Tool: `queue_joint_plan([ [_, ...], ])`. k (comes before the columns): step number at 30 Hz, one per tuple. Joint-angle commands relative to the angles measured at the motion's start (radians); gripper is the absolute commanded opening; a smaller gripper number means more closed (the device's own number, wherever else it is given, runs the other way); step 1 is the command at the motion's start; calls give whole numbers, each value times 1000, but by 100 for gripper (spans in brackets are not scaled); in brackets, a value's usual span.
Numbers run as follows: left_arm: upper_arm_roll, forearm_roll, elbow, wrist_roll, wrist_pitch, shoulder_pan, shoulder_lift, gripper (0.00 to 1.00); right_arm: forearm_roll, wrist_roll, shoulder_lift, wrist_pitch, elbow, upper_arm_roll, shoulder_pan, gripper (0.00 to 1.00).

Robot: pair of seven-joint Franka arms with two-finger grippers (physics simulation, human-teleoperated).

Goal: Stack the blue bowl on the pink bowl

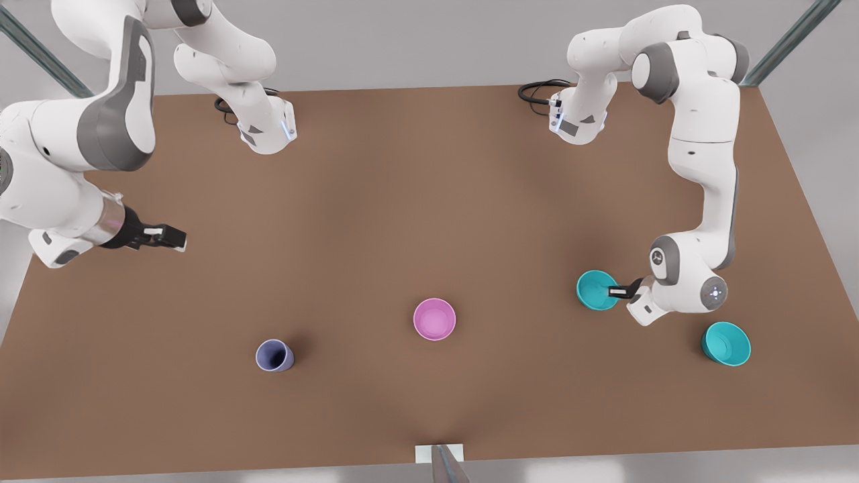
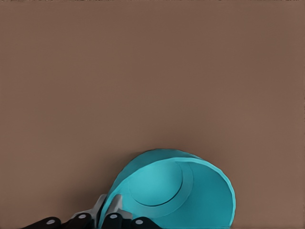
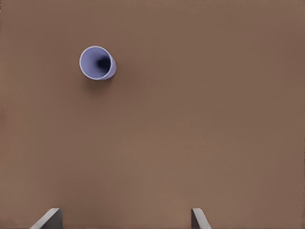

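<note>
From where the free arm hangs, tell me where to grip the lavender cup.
Take the lavender cup by its rim, one finger inside and one outside, coming from above: it stands upright, mouth open upward. The open right gripper hangs above the table.

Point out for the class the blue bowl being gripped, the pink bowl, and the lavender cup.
blue bowl (image 1: pixel 594 288), front view, on its inner wall beside the left gripper (image 1: pixel 621 291).
pink bowl (image 1: pixel 434 319), front view, on the middle of its inside.
lavender cup (image 3: pixel 96 62), right wrist view, on its open mouth.

Simulated robot lab: brown table (image 1: pixel 429 201), grey walls (metal struts).
</note>
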Motion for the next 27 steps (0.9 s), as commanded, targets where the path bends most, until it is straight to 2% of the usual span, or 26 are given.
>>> queue_joint_plan([
  [1,1,-3,4,-49,7,-9,-10,21,-24,-240,0,17,5,-1,-2,100],
  [5,-2,-7,70,-294,-54,-109,-103,21,-31,-249,18,30,34,-8,-11,100],
  [6,-8,-1,210,-403,-181,-170,-71,21,-36,-252,21,30,38,-8,-11,100],
  [7,-8,2,316,-509,-224,-223,-21,21,-35,-252,21,21,36,-8,-11,100],
  [8,-8,2,356,-581,-224,-282,-2,21,-33,-252,24,26,36,-8,-11,100],
  [10,-8,2,557,-736,-223,-407,122,21,-39,-252,30,32,41,-8,-11,100],
  [13,-8,-3,724,-851,-217,-482,262,21,-65,-238,24,18,44,-7,-10,100],
  [18,-8,-6,730,-997,-143,-552,280,21,-110,-241,38,17,91,-11,-22,100],
  [27,-18,-23,750,-1209,-71,-566,315,21,-105,-235,49,20,96,-10,-22,100],
])
